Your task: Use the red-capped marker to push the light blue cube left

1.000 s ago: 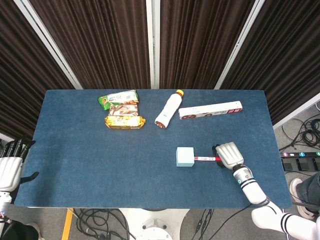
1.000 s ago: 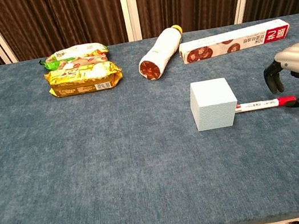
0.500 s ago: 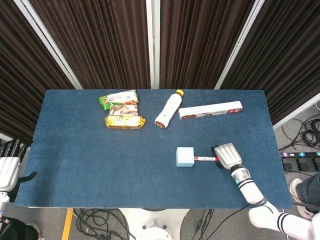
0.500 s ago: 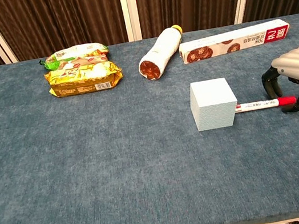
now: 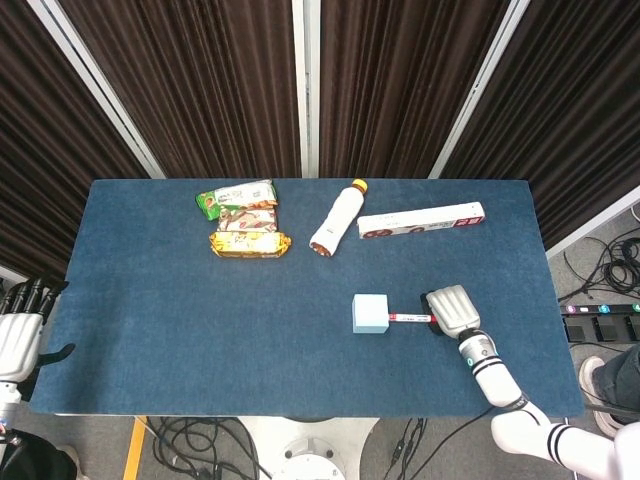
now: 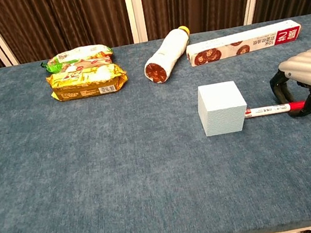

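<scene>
The light blue cube (image 5: 370,313) (image 6: 222,108) stands right of the table's middle. The red-capped marker (image 5: 408,318) (image 6: 266,111) lies flat on the cloth, its white end against the cube's right face and its red cap pointing right. My right hand (image 5: 452,310) (image 6: 310,68) arches over the cap, with fingers curved down behind it and the thumb in front. They touch the cap on both sides and the marker rests on the table. My left hand (image 5: 20,330) hangs off the table's left edge, holding nothing, fingers spread.
Along the back lie stacked snack packets (image 5: 242,220) (image 6: 82,75), a tipped white bottle (image 5: 336,218) (image 6: 166,55) and a long flat box (image 5: 421,220) (image 6: 244,42). The blue table cloth (image 6: 124,176) stretches left of the cube.
My right hand has slid a little left, so it now covers more of the red cap. Cube and marker have not moved.
</scene>
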Controlling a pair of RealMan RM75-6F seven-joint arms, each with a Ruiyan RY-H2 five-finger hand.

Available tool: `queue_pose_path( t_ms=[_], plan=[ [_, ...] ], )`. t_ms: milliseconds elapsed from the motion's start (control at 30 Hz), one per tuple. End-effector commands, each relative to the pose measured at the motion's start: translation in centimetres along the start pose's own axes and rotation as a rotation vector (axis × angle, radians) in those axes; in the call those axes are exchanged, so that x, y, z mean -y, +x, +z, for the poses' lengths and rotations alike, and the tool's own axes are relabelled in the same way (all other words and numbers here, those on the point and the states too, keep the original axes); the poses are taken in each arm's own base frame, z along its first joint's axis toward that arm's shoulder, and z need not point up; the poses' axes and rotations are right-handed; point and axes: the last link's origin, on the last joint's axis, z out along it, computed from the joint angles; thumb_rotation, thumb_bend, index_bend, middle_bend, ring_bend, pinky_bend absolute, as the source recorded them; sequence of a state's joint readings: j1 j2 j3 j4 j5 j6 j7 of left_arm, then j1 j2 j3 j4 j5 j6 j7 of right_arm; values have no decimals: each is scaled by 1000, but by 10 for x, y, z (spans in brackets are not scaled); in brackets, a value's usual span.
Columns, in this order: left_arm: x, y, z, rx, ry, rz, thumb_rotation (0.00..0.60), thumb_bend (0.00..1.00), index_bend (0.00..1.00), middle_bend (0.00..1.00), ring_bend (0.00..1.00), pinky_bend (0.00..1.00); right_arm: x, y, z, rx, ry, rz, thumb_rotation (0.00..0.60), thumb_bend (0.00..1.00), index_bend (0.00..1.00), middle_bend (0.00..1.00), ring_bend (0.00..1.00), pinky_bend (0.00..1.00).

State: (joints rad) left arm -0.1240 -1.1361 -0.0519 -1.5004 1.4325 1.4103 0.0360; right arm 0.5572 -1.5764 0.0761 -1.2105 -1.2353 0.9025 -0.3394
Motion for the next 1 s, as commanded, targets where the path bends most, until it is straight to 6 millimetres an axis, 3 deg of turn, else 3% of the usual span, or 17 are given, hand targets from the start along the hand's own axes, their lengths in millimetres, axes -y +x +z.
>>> queue_pose_path(
  t_ms=[33,1000],
  plan=[
    [0,0,0,2,0,2,600,42,185,106,14,107,0,-1,0,5,-2,2,600,169,573,539,947,1000],
    [2,-1,2,9,4,-14,600,42,185,106,14,107,3,-5,3,-12,-33,-19,600,305,625,641,949,1000]
  ],
)
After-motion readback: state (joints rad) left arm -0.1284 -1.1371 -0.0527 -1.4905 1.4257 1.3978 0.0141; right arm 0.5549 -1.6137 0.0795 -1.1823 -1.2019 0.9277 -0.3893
